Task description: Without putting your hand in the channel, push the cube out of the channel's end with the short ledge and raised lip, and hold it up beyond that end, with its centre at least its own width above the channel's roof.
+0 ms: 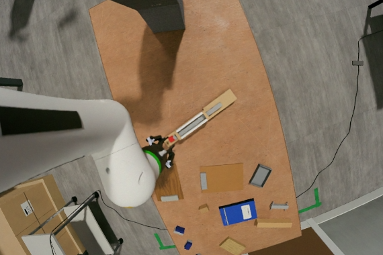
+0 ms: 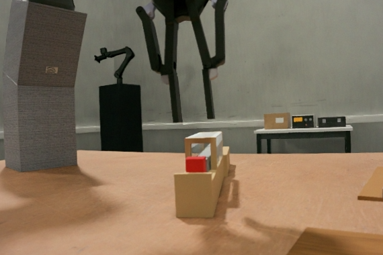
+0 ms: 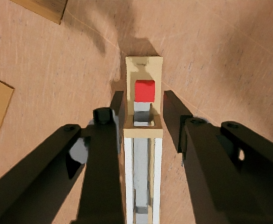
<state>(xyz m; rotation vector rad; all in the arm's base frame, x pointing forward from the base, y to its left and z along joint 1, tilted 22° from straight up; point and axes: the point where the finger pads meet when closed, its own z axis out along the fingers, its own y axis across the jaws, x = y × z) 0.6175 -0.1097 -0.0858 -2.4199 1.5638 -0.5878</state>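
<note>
The red cube (image 1: 171, 139) (image 2: 195, 164) (image 3: 145, 91) sits on the short ledge, just outside the end frame of the channel (image 2: 193, 196) (image 3: 143, 132) and short of the raised lip (image 3: 143, 60). A grey bar (image 1: 191, 126) (image 3: 141, 165) runs inside the channel under its roof and reaches out behind the cube; whether they touch is unclear. My gripper (image 2: 194, 119) (image 3: 143, 104) is partly open and empty. It points down, well above the roof and over the ledge end. In the wrist view its fingertips lie on either side of the ledge.
A grey pedestal (image 1: 161, 18) (image 2: 47, 102) stands on the table. Off the ledge end lies a dark wooden board (image 1: 173, 182). An orange-brown board (image 1: 225, 177), a grey tray (image 1: 260, 176), a blue box (image 1: 235, 214) and several small blocks lie farther along the table.
</note>
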